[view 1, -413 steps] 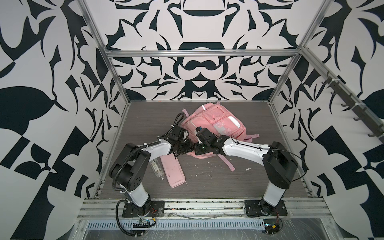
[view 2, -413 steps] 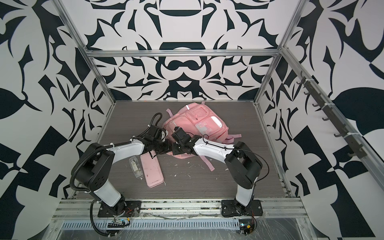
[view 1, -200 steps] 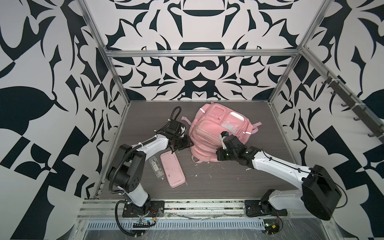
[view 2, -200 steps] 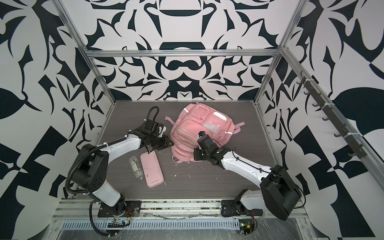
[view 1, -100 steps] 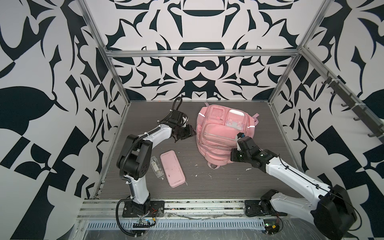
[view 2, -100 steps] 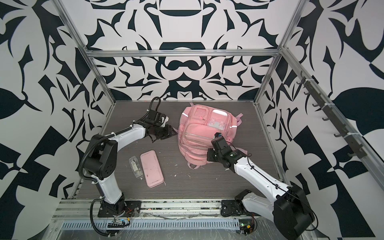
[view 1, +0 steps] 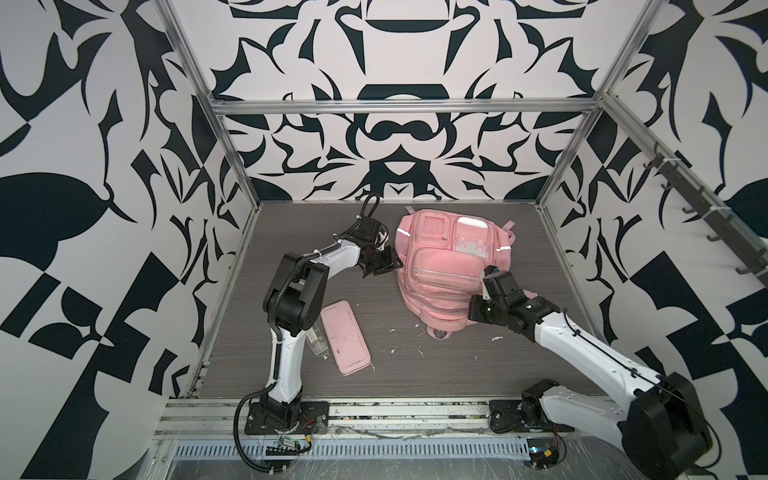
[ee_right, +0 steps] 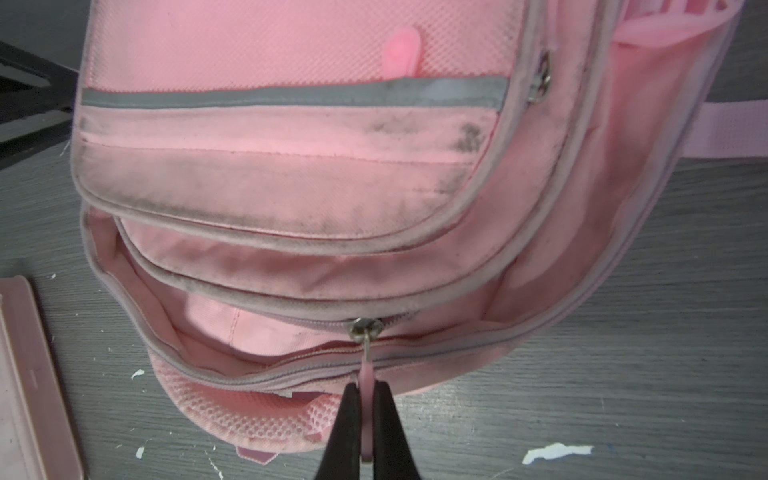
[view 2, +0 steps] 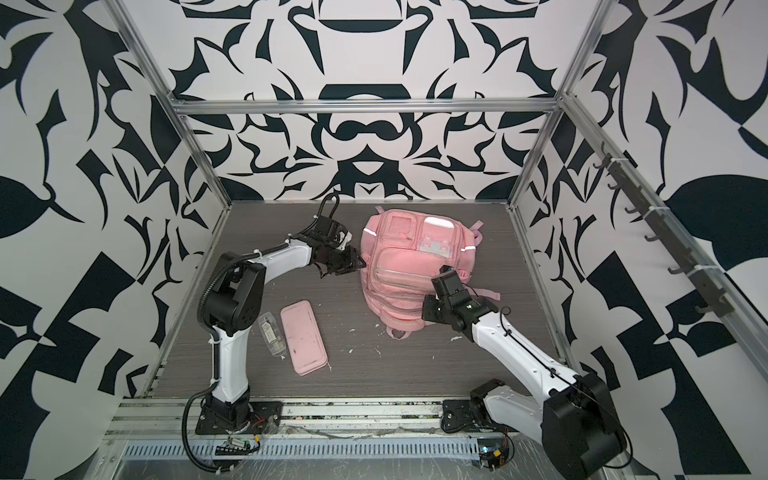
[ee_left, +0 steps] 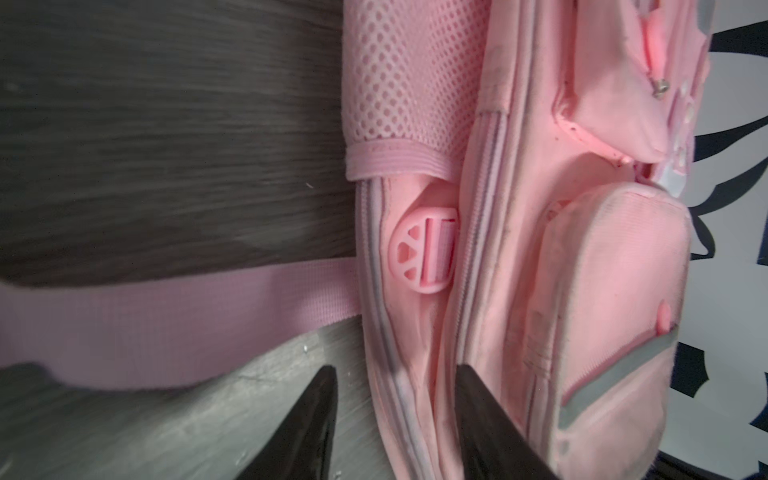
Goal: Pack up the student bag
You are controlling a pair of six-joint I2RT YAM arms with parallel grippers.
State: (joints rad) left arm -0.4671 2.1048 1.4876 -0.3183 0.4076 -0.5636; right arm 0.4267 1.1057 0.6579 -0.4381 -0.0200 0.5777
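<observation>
Right wrist view: clamped shut with the right gripper (ee_right: 365,388) on the pink zip tab (ee_right: 365,374) of the bag (view 1: 444,266), lying front-up on the table, right of middle. Probably unzipping the main pocket, partly gaping. Next: pull steadily along the curved track. Straddling the side seam with the left gripper (ee_left: 395,368), half open, unclamped. Soft scuffed fabric, mesh, grey piping.
</observation>
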